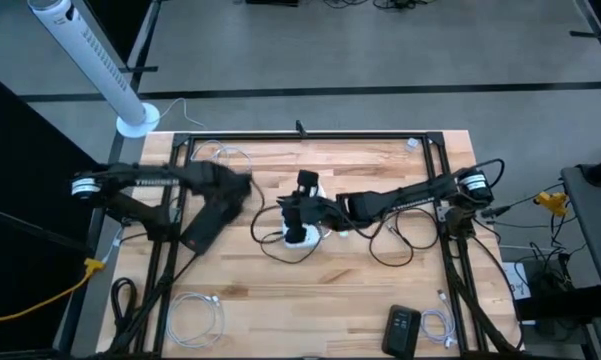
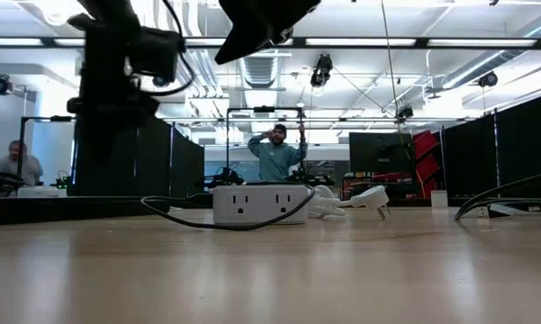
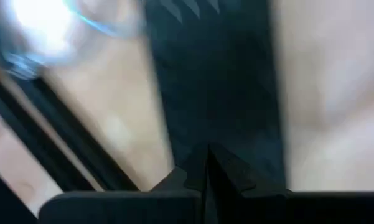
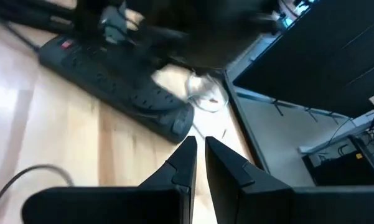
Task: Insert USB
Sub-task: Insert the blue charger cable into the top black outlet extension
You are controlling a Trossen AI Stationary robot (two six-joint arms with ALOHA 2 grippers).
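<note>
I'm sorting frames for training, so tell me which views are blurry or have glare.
Left wrist view: heavily smeared, a bright glare patch in one corner, shut left gripper sharp. Right wrist view: black power strip softly blurred. Low view: white power strip clear, arms dark against ceiling lights. High view: evenly lit.

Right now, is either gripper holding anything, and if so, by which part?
Nothing is held. The left gripper is shut with its fingers meeting on nothing; the right gripper is nearly shut, with nothing between its fingers.

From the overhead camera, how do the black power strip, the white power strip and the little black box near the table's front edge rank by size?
Largest to smallest in the high view:
1. black power strip, long and slanted, partly under the left arm
2. white power strip, partly hidden by the right gripper, so unsure
3. black box, which looks close in size to the white strip
</note>
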